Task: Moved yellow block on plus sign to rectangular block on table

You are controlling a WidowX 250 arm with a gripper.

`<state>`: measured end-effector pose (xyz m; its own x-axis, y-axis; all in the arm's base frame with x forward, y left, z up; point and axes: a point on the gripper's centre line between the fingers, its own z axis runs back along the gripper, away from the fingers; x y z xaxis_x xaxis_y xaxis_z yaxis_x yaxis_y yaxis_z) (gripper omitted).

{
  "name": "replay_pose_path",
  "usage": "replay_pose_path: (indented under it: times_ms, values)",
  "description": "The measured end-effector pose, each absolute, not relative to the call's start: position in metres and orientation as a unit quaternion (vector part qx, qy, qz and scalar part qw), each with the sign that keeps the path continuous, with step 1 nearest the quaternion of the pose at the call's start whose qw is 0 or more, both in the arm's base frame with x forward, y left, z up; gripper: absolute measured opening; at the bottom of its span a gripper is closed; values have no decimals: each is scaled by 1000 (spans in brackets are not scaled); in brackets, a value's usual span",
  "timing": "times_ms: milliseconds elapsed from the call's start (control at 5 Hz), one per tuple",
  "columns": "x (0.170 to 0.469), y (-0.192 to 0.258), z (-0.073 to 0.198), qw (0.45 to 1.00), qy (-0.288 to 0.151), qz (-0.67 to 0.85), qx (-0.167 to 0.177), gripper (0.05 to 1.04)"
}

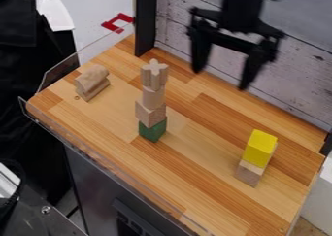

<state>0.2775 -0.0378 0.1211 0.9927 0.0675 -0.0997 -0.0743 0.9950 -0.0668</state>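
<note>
Wooden table (185,174): no readable text, label, number or sign
Yellow block (260,148): no readable print
</note>
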Motion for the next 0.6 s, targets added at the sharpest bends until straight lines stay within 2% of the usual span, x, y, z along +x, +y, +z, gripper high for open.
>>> replay_pose_path:
  times_ms: [200, 600]
  values:
    - [270, -10, 125, 998, 42, 44, -30, 999]
    - [266, 12, 128, 999, 31, 22, -15, 999]
